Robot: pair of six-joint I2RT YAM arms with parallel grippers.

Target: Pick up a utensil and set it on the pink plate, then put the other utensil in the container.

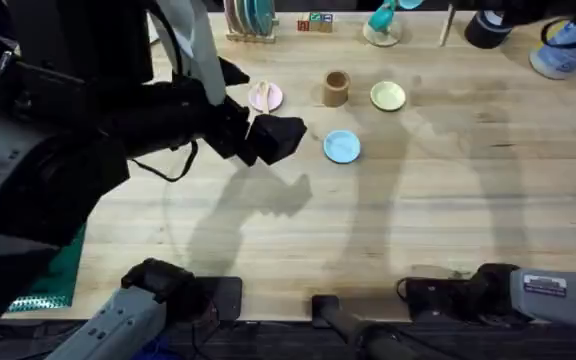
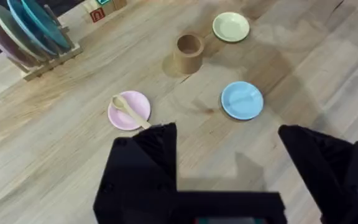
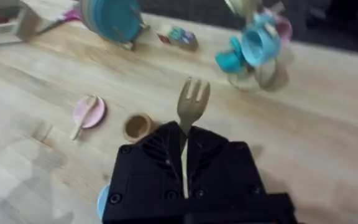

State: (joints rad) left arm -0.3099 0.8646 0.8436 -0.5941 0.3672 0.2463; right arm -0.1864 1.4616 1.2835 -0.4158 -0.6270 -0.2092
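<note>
The pink plate lies at the far middle of the table. The prongless wooden utensil rests on it, handle poking over the rim. My left gripper hovers open high over the table, holding nothing. To the plate's right stands the tan container, upright. High over the table, my right gripper is shut on the wooden fork, prongs pointing away from the fingers.
A light blue plate lies in front of the container, a yellow-green plate to its right. A dish rack, toy blocks and teal cups line the far edge.
</note>
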